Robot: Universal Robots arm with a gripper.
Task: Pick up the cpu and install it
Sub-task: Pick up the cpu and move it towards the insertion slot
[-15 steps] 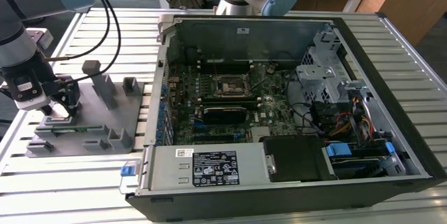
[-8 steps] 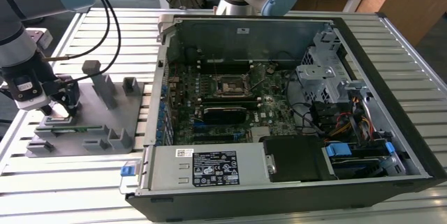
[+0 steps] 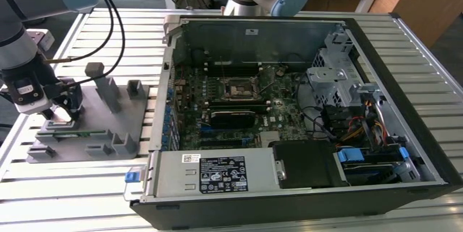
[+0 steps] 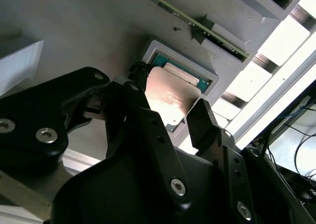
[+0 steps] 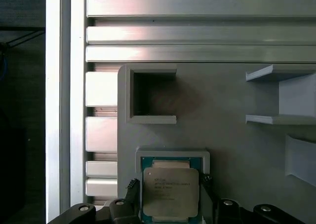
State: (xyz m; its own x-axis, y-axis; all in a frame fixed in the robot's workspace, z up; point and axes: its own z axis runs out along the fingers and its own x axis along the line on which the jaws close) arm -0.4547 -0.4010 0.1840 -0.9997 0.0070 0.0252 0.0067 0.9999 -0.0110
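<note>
In the second wrist view the hand (image 4: 168, 92) covers one corner of the cpu (image 4: 170, 93), and whether it touches the chip cannot be told. The first wrist view's edge cuts off one side of the cpu. In the exterior view the arm (image 3: 18, 47) runs out of frame.
</note>
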